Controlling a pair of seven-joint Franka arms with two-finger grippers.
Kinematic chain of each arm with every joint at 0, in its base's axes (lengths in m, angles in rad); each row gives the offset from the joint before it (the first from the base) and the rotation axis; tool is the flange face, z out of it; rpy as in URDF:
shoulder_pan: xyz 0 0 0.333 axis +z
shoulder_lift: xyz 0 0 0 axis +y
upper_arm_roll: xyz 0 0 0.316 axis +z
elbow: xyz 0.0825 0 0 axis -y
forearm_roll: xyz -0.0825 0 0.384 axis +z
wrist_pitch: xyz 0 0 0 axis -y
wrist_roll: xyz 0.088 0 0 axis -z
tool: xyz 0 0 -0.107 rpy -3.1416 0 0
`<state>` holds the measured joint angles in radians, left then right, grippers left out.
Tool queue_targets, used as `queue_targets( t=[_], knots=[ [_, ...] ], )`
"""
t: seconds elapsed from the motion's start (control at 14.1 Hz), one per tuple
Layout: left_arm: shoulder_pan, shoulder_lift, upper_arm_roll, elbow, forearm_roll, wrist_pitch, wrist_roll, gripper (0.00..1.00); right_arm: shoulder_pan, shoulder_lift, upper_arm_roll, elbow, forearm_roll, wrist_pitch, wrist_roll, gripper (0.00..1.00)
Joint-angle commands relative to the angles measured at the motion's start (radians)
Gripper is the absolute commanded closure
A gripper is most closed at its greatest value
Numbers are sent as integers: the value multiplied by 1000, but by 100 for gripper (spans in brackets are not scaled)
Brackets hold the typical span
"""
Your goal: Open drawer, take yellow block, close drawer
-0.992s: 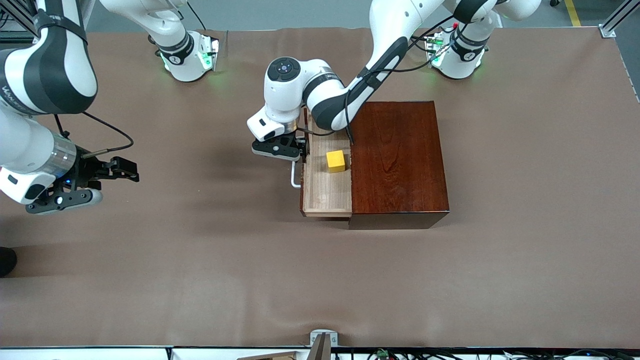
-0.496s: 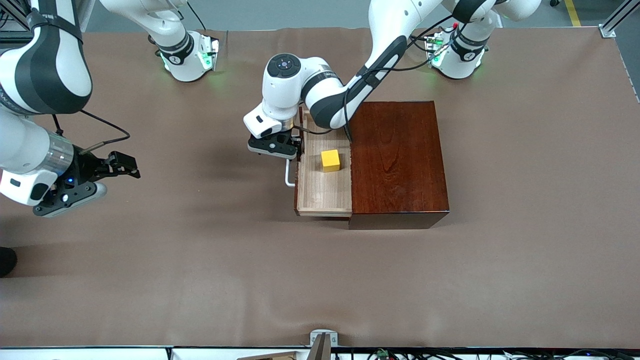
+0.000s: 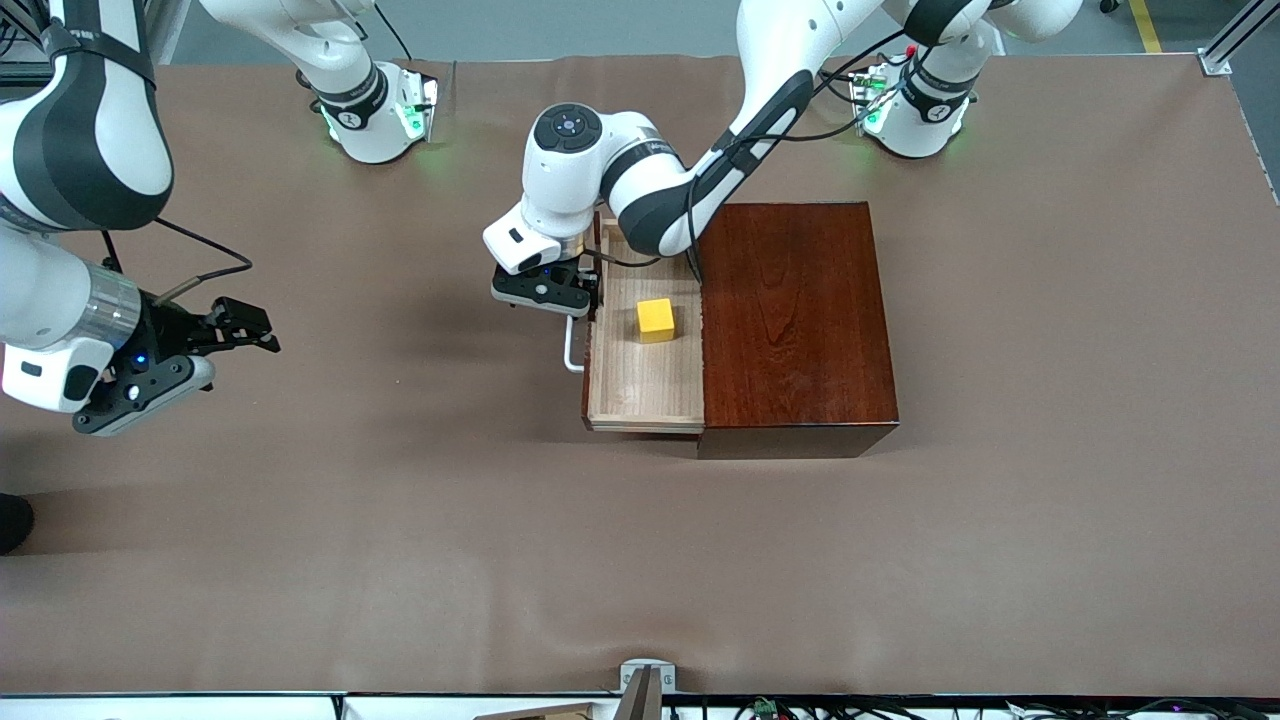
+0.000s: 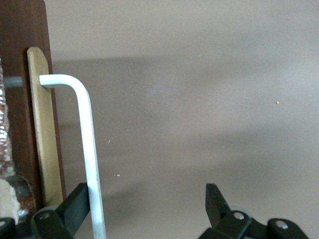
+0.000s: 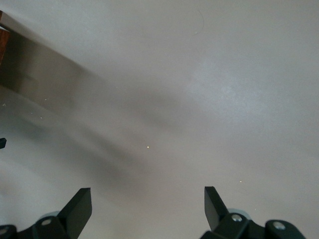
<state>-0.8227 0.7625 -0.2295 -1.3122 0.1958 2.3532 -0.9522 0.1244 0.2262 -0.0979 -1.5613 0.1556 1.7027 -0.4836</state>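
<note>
The pale wood drawer [image 3: 645,385] stands pulled partly out of the dark reddish-brown box [image 3: 795,320], toward the right arm's end of the table. The yellow block [image 3: 656,320] sits in the drawer, close to the box. My left gripper [image 3: 580,300] is open at the white handle [image 3: 570,350]. In the left wrist view the handle bar [image 4: 89,149] lies against the inner side of one finger [image 4: 75,199], and the left gripper [image 4: 147,195] stays wide apart. My right gripper [image 3: 250,328] is open and empty over bare table, also in the right wrist view [image 5: 147,196].
The brown table mat [image 3: 450,520] spreads bare around the box. The two robot bases [image 3: 375,110] stand along the table edge farthest from the front camera. The left arm's forearm [image 3: 700,190] crosses over the drawer's end and the box corner.
The drawer has slid farther out toward the right arm's end, with my left gripper at the handle; the yellow block rode along. My right gripper turned slightly.
</note>
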Motion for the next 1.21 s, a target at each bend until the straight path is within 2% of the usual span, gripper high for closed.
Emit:
queue_targets(
  t=[0.0, 0.57, 0.85, 0.99, 1.13],
  knots=[
    [-12, 43, -33, 88, -42, 57, -17, 0, -12, 1, 6, 1, 22, -2, -24, 0],
    [23, -6, -22, 85, -45, -110, -14, 0, 0, 1, 7, -6, 24, -2, -112, 0],
    [117, -167, -21, 80, -45, -374, -7, 0, 15, 4, 7, -8, 82, -2, -242, 0],
    [167, -248, -19, 77, -44, -500, 4, 0, 33, 8, 7, -8, 84, -2, -268, 0],
    [241, -319, -19, 60, -47, -624, 122, 0, 78, 8, 7, -5, 84, 0, -270, 0]
  ],
)
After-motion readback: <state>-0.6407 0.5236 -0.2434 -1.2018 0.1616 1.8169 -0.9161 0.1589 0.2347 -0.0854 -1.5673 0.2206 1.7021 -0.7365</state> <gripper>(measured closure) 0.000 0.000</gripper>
